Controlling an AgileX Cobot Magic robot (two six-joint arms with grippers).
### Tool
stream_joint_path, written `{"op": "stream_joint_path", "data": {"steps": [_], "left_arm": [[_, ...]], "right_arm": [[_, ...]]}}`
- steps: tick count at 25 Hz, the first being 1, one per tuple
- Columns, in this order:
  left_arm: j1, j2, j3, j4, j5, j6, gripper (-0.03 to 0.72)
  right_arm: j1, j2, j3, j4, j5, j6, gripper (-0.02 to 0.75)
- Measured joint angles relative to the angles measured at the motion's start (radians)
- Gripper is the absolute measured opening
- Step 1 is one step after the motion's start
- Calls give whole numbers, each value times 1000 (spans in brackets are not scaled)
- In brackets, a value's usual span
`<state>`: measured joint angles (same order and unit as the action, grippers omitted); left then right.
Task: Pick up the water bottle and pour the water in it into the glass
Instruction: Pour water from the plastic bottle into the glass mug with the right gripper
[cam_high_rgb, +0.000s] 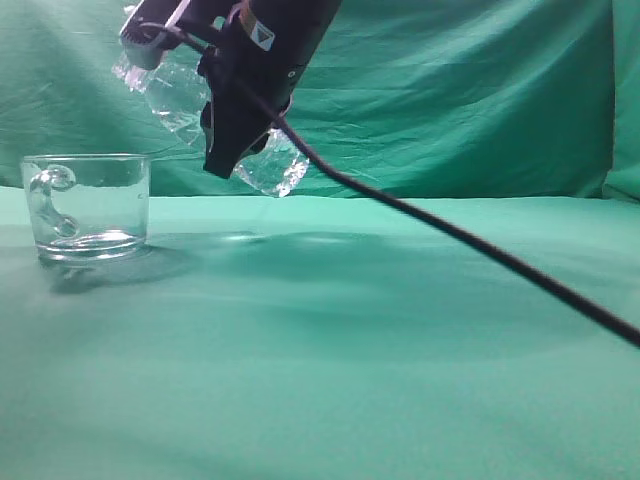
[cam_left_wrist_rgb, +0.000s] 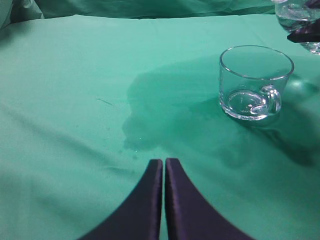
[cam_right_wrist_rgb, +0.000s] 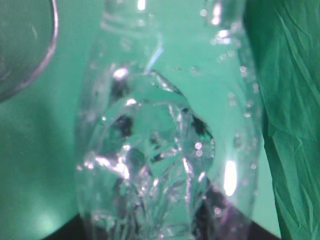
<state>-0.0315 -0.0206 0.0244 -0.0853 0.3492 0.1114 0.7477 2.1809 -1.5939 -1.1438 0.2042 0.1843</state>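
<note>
The water bottle is clear, ribbed plastic. It hangs tilted in the air, neck up-left and base down-right, above and to the right of the glass. My right gripper is shut on the bottle's body. In the right wrist view the bottle fills the frame, with the glass rim at the top left. The glass mug stands upright on the green cloth, its handle at the left in the exterior view. It may hold a thin layer of water at the bottom. My left gripper is shut and empty, well above the cloth to the left of the glass.
A green cloth covers the table and hangs as a backdrop. A black cable runs from the right gripper down to the right. A darker patch marks the cloth left of the glass. A bit of the bottle shows at the left wrist view's top right.
</note>
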Motion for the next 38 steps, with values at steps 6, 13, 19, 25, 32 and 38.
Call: {"op": "stream_joint_path", "data": {"steps": [6, 13, 19, 25, 32, 38], "left_arm": [[0, 0, 0, 0, 0, 0, 0], [0, 0, 0, 0, 0, 0, 0], [0, 0, 0, 0, 0, 0, 0], [0, 0, 0, 0, 0, 0, 0], [0, 0, 0, 0, 0, 0, 0], [0, 0, 0, 0, 0, 0, 0]], "right_arm": [[7, 30, -14, -107, 25, -1, 267], [7, 34, -22, -250, 46, 9, 267], [7, 34, -22, -349, 49, 15, 267], [7, 34, -22, -449, 53, 15, 267], [7, 34, -22, -552, 65, 15, 267], [10, 34, -22, -579, 88, 15, 267]]}}
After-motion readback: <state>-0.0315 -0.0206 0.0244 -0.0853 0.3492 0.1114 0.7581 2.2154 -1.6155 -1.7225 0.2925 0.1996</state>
